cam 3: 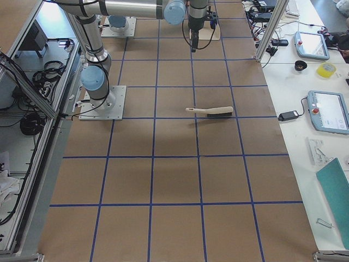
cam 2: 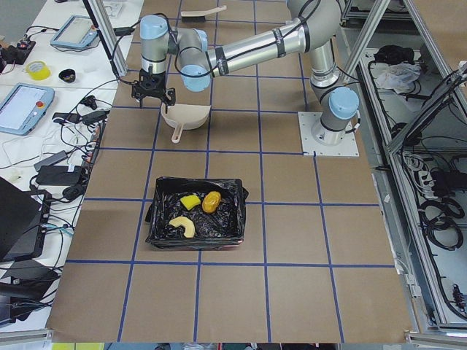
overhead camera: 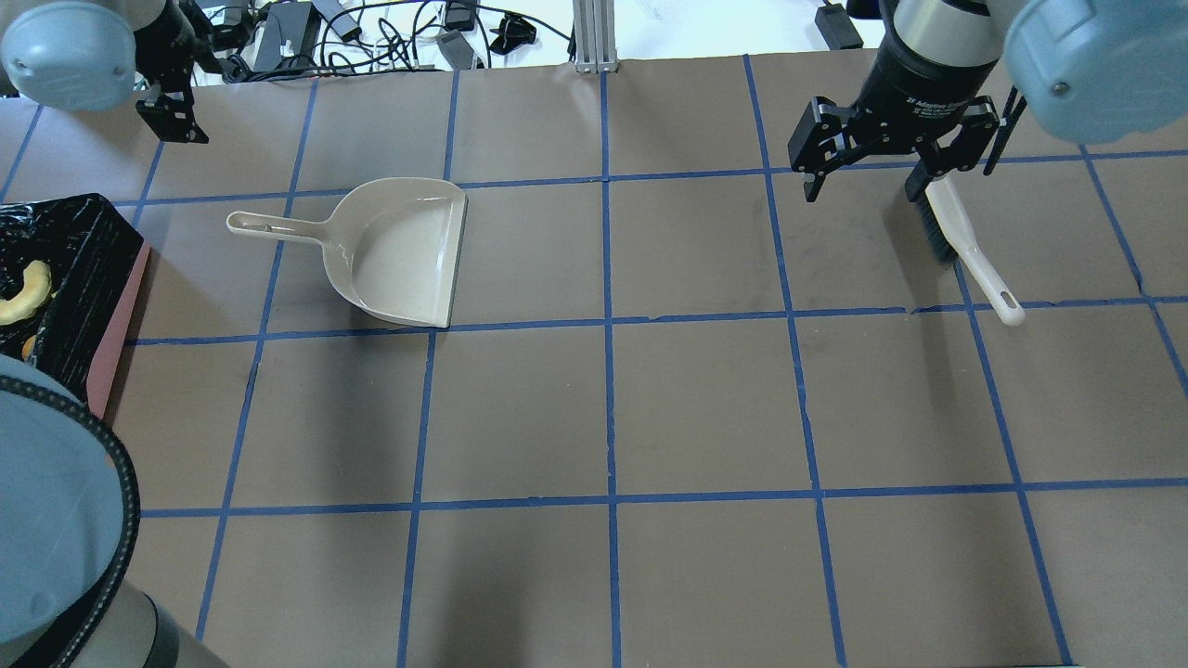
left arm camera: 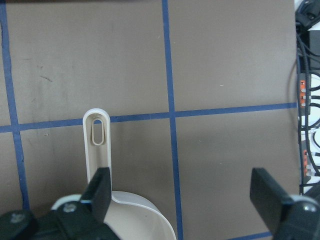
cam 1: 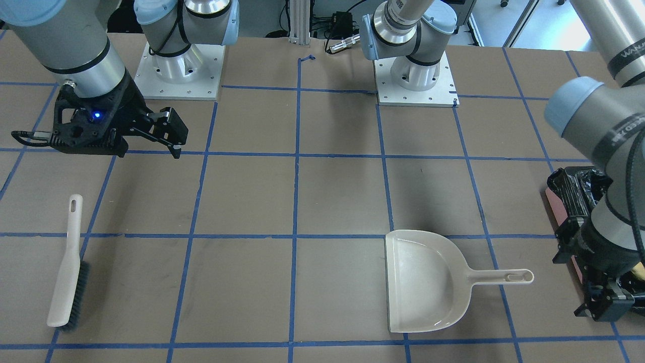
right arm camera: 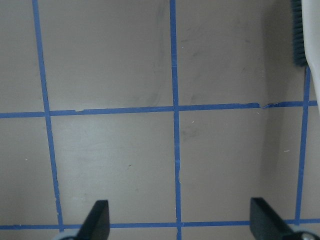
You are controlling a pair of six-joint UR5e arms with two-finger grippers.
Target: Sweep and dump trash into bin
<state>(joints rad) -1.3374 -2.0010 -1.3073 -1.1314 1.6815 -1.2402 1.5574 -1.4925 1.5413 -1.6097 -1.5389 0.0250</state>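
Three trash (overhead camera: 23, 295) pieces sit in the bin (cam 2: 157, 219); both grippers hang spread and empty.
From the left end of the table (overhead camera: 603, 417), the pink bin with its black bag comes nearest, holding the yellow-brown lump (cam 2: 211, 202), the pale crescent slice (cam 2: 182, 227) and the yellow sponge block (cam 2: 190, 200). Beyond it the beige dustpan (overhead camera: 399, 255) lies flat, handle pointing toward the bin's side; the left gripper (left arm camera: 185, 197) hangs over that handle, fingers wide apart, gripping nothing. Farthest off, the hand brush (cam 1: 68, 267) lies on the table, and the right gripper (overhead camera: 863, 190) is raised near it, fingers likewise parted and bare.
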